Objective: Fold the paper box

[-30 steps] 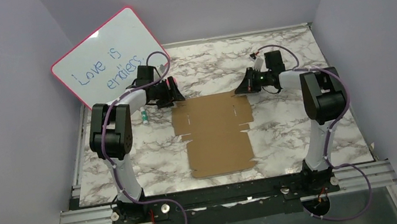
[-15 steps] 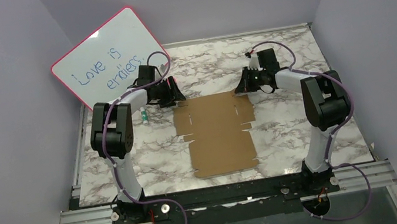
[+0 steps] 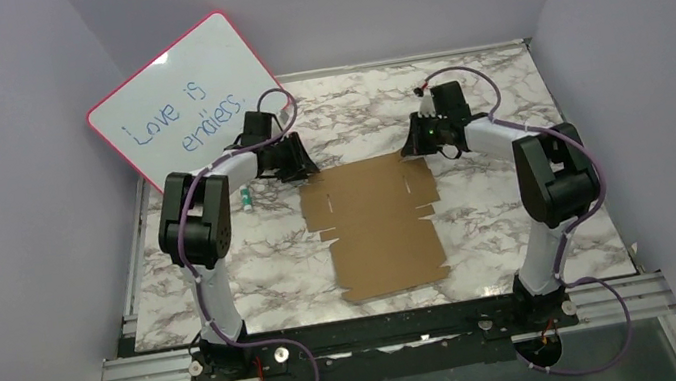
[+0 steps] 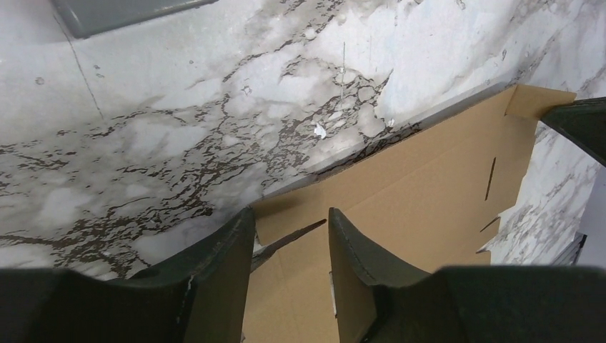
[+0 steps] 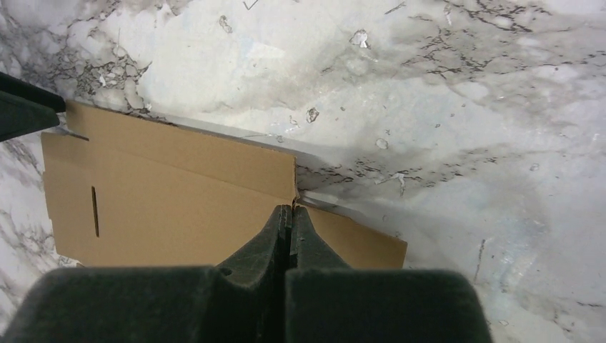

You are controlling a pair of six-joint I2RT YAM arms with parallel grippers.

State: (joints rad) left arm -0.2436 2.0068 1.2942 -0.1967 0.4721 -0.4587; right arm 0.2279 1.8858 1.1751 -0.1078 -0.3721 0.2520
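The paper box (image 3: pixel 380 225) is a flat brown die-cut sheet lying on the marble table, also seen in the left wrist view (image 4: pixel 429 179) and the right wrist view (image 5: pixel 179 193). My left gripper (image 3: pixel 295 167) is at the sheet's far left corner. Its jaws (image 4: pixel 289 214) stand apart over a slit beside the corner flap, gripping nothing. My right gripper (image 3: pixel 413 147) is at the far right edge. It is shut, with its tips (image 5: pixel 287 209) pressed against the sheet at a notch between two flaps.
A pink-rimmed whiteboard (image 3: pixel 184 97) with blue writing leans at the back left. A small white and green tube (image 3: pixel 245 198) lies left of the sheet by the left arm. Lilac walls close in the table on three sides.
The sheet has slid a little to the right and turned slightly, its near end swinging right. The left jaws have narrowed. The right gripper has turned slightly in place.
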